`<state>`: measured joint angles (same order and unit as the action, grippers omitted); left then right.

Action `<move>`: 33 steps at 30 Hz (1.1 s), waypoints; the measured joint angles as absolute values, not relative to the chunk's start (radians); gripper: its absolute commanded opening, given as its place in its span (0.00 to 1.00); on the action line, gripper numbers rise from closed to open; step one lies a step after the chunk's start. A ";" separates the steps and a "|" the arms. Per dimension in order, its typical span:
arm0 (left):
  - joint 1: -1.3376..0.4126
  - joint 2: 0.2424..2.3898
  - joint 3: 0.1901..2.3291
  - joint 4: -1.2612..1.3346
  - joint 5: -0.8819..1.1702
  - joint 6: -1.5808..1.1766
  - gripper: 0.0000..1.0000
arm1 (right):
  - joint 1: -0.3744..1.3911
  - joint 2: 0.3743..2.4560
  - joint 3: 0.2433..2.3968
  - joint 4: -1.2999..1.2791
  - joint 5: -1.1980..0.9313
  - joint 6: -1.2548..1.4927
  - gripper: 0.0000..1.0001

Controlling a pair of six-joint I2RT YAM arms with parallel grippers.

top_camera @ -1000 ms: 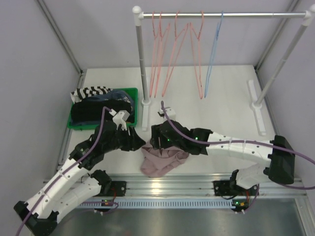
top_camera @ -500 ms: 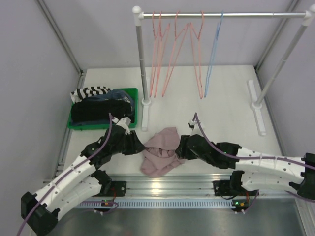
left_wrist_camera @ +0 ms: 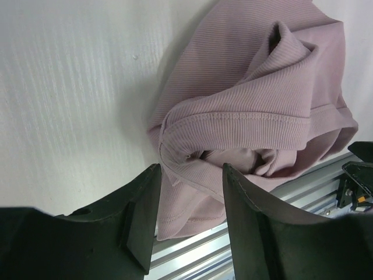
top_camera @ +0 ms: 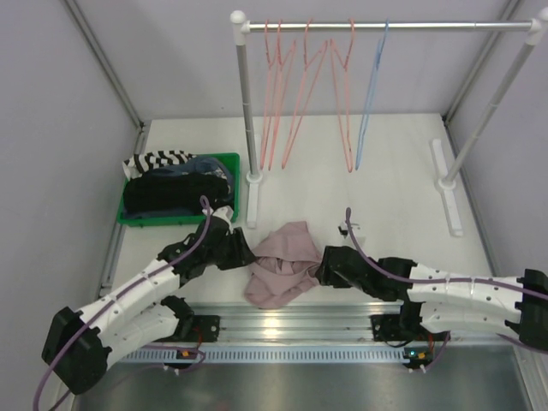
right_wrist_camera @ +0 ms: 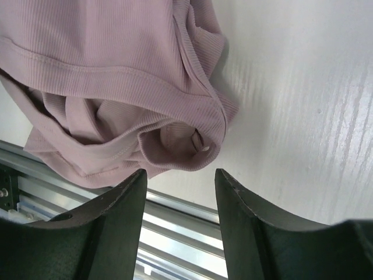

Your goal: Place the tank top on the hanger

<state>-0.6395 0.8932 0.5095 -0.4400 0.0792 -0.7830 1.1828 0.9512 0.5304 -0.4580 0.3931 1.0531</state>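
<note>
We count one mauve tank top point(top_camera: 281, 261), bunched at the desk's point(top_camera: 385, 188) near edge with its hem reaching the aluminium rail point(top_camera: 282, 321). Two arms flank it, the left fingers point(left_wrist_camera: 140, 216) and right fingers point(right_wrist_camera: 119, 224) both spread apart, gripping nothing, with cloth at their tips. One light-blue hanger point(top_camera: 368, 103) hangs on the rack bar point(top_camera: 428, 26), right of overlapping pink hangers point(top_camera: 297, 103) we cannot count surely. One green bin point(top_camera: 233, 184) sits left, and bare desk lies between top and rack.

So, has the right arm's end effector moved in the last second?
Yes. The right end effector has drawn back to the right, away from the rack's left post, to the right edge of the pink top.
</note>
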 measured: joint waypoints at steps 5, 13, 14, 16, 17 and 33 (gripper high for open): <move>-0.640 0.928 0.509 -0.420 0.056 -0.782 0.51 | 1.166 0.961 0.508 -0.442 0.390 1.071 0.50; -0.640 0.999 0.509 -0.385 0.014 -0.760 0.47 | 1.124 1.012 0.497 -0.392 0.382 1.075 0.43; -0.640 1.010 0.509 -0.382 0.008 -0.758 0.43 | 1.121 1.023 0.497 -0.384 0.381 1.074 0.42; -0.640 1.034 0.509 -0.375 -0.002 -0.752 0.40 | 1.117 1.044 0.497 -0.374 0.377 1.074 0.40; -0.640 1.042 0.510 -0.372 -0.007 -0.749 0.35 | 1.116 1.052 0.497 -0.370 0.376 1.074 0.38; -0.640 1.014 0.666 -0.459 -0.043 -0.691 0.00 | 1.114 1.032 0.610 -0.533 0.448 1.005 0.00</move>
